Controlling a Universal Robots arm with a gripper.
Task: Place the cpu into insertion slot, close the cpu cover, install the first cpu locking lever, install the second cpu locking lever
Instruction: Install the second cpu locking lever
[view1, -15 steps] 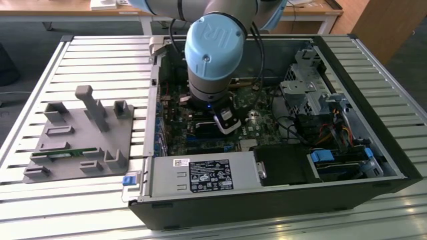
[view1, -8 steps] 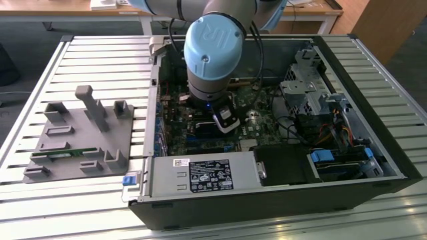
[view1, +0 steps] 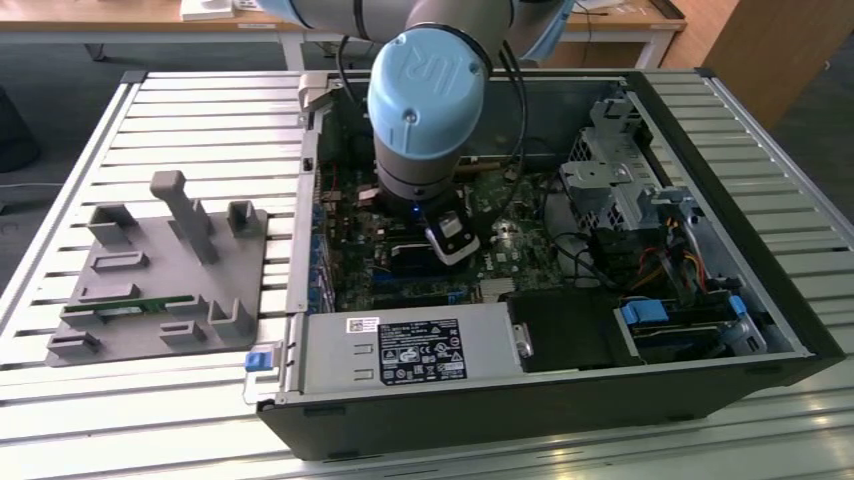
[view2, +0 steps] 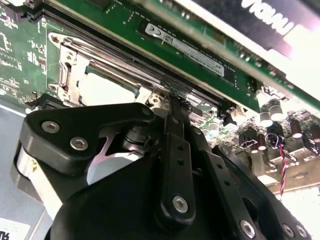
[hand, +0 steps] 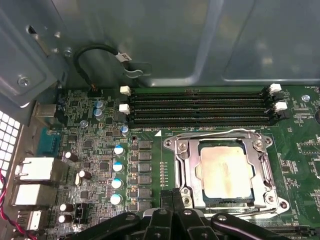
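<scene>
In the first wrist view the cpu (hand: 225, 171), a pale silver square, lies flat in the insertion slot (hand: 169, 143) on the green motherboard. The cpu cover (hand: 186, 160), a silver frame, lies down around the chip. A thin wire lever (hand: 220, 133) runs along the cover's edge beside the memory slots. My gripper (hand: 172, 194) is shut with nothing between its black fingers, and its tips sit just off the socket's corner. In the second wrist view my gripper (view2: 173, 100) hovers close over the board beside the cpu (view2: 102, 89). In the exterior view my gripper (view1: 451, 243) reaches down inside the open computer case.
Long black memory slots (hand: 200, 106) run beside the socket, and capacitors (hand: 118, 167) and rear ports (hand: 37, 170) stand nearby. The case (view1: 787, 330) holds a power supply (view1: 400, 350) and drive cage (view1: 614, 180). A grey holder fixture (view1: 160, 270) sits at the exterior view's left.
</scene>
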